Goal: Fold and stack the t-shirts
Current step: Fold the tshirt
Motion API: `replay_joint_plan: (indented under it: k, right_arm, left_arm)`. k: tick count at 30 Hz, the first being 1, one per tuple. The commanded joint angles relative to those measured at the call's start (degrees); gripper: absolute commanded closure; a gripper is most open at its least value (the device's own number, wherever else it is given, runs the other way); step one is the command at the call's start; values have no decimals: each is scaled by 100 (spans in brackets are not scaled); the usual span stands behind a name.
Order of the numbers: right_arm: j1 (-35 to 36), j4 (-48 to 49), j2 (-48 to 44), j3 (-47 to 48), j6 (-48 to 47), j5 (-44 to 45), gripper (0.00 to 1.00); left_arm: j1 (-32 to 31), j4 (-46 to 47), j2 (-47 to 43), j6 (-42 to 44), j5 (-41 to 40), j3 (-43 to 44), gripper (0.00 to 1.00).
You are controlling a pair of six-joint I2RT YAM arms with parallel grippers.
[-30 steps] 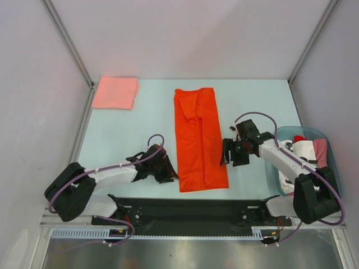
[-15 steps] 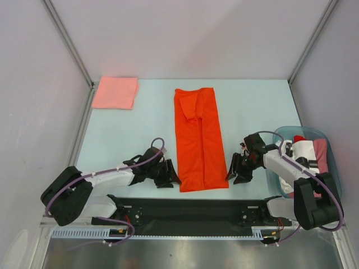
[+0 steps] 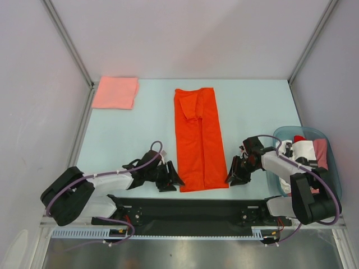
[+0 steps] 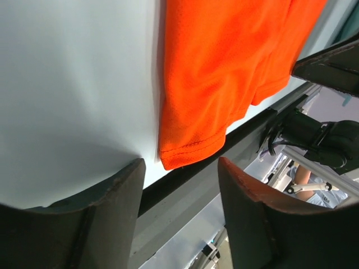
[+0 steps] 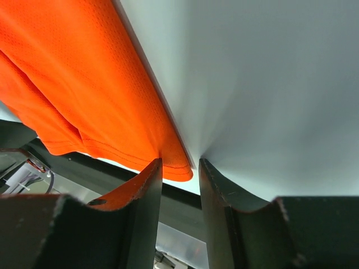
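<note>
Beside the near-left corner of the orange shirt [image 3: 197, 140], hovers low with left tool [image 3: 173, 179], jaws well apart, clamped on nothing, hem corner just ahead of the gap. Sits at the near-right corner with right tool [image 3: 233, 174], jaws narrowly apart, corner at their mouth, not pinched. Looks placed to lift both near corners and fold the long strip, flat on the desk [image 3: 129, 134], away. Shows a folded pink shirt [image 3: 115, 92] far-left of the orange one, a tub [image 3: 305, 128] holding spare shirts [image 3: 307, 150] to its right, close under the right arm. Shows nothing between tools and hem.
</note>
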Motion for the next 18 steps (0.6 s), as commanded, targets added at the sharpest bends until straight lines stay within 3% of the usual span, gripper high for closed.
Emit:
replay_joint_plan:
  k: [1, 3, 18]
  right_arm:
    - [53, 235, 34, -74, 83, 29, 62]
    - [88, 262, 26, -92, 109, 29, 62]
    - [167, 350, 25, -197, 162, 100, 64]
  left_arm:
    - [-46, -664, 287, -18, -384, 2, 39]
    - [-81, -1015, 341, -9, -542, 117, 43]
    - [-169, -700, 1202, -185, -244, 161, 50]
